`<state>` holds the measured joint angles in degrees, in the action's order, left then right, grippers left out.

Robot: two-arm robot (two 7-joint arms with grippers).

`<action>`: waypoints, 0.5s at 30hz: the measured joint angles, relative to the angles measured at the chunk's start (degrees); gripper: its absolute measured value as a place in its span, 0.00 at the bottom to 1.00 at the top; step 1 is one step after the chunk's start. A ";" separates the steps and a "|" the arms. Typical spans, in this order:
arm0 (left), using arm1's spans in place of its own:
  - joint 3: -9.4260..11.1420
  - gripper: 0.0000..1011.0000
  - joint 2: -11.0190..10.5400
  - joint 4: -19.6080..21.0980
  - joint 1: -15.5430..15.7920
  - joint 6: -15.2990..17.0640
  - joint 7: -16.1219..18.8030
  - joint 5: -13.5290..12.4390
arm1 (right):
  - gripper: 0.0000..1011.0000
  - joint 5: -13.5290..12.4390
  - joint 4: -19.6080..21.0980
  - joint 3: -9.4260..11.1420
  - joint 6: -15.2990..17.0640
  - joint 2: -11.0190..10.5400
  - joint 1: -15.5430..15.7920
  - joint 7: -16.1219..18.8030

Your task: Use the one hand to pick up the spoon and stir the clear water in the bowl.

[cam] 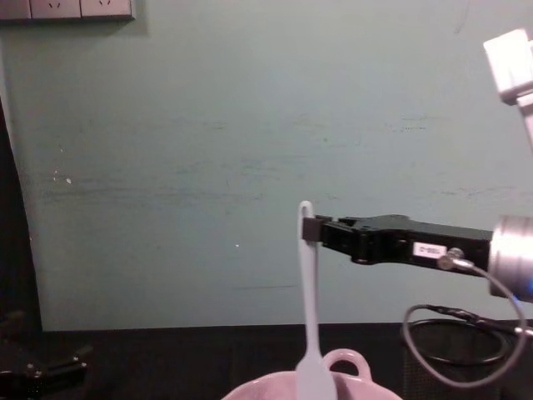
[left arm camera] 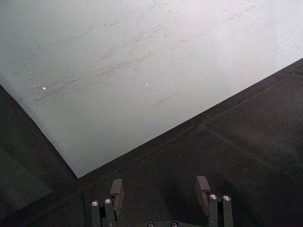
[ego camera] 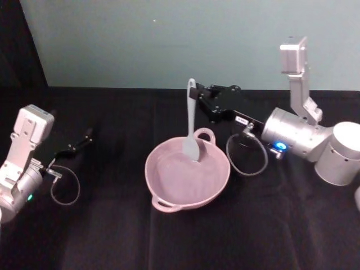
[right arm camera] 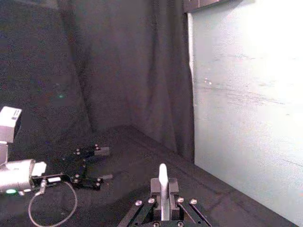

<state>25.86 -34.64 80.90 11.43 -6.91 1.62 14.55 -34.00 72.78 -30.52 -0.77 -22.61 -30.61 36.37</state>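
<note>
So the right end effector [ego camera: 198,101] is out over the black worktop [ego camera: 112,236], just behind the pink bowl [ego camera: 160,185], clamped on the white spoon [ego camera: 192,126] close to the top of its handle. The chest view shows it well: the end effector [cam: 310,229] comes in from the right, pretty much level, and the spoon [cam: 309,308] hangs almost straight down from it. The flat head sits inside the bowl [cam: 258,388], on the far side, right by the little loop handle on the rim. Can't really make out any water from these angles.

The grey cable [ego camera: 247,157] loops down onto the worktop beside the bowl.

The left end effector [ego camera: 87,135] is parked low over the worktop, well off to the left of the bowl, its fingers [left arm camera: 116,190] spread wide with nothing between them.
</note>
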 joint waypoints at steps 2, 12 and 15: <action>0.00 1.00 0.00 0.00 0.00 0.00 0.00 0.00 | 0.10 0.11 1.19 0.56 0.16 -0.94 0.94 -0.44; 0.00 1.00 0.00 0.00 0.00 0.00 0.00 0.00 | 0.10 0.40 7.83 1.39 1.87 -3.98 5.07 -1.53; 0.00 1.00 0.00 0.00 0.00 0.00 0.00 0.00 | 0.10 0.58 9.71 0.93 2.62 -4.66 5.91 -1.42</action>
<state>25.86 -34.65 80.90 11.43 -6.91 1.62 14.55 -33.42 82.49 -29.59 1.86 -27.27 -24.70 34.95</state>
